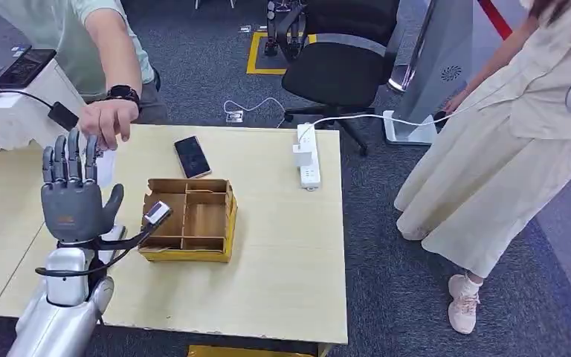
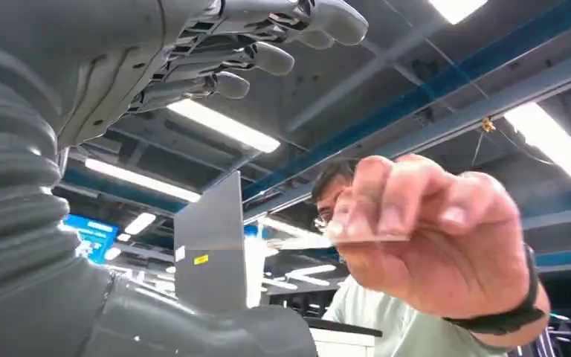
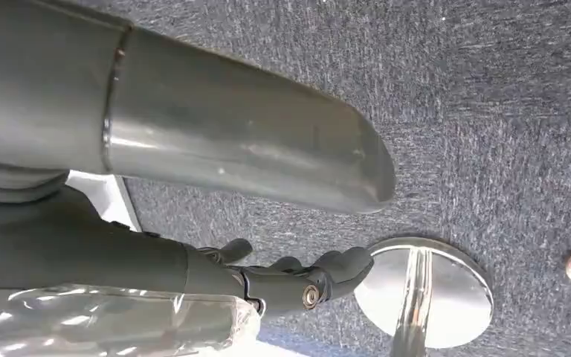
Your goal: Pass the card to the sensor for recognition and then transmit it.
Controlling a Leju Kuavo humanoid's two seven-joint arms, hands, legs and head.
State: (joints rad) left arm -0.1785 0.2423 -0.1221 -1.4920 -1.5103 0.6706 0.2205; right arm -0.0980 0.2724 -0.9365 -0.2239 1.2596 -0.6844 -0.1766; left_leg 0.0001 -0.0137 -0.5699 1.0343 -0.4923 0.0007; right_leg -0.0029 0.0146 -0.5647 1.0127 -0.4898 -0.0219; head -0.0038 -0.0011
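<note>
My left hand is raised over the table's left side, fingers straight up and apart, holding nothing. Just beyond its fingertips a person's hand reaches down. In the left wrist view that person's hand pinches a thin pale card, seen edge-on, a short way from my fingers. A small white and dark device, the camera mounted on my left wrist, overlaps the cardboard box in the head view. My right hand hangs over the carpet with loosely bent fingers and nothing in them.
A phone and a white power strip lie on the far part of the table. A laptop is at the back left. An office chair and a person in a pale dress stand to the right.
</note>
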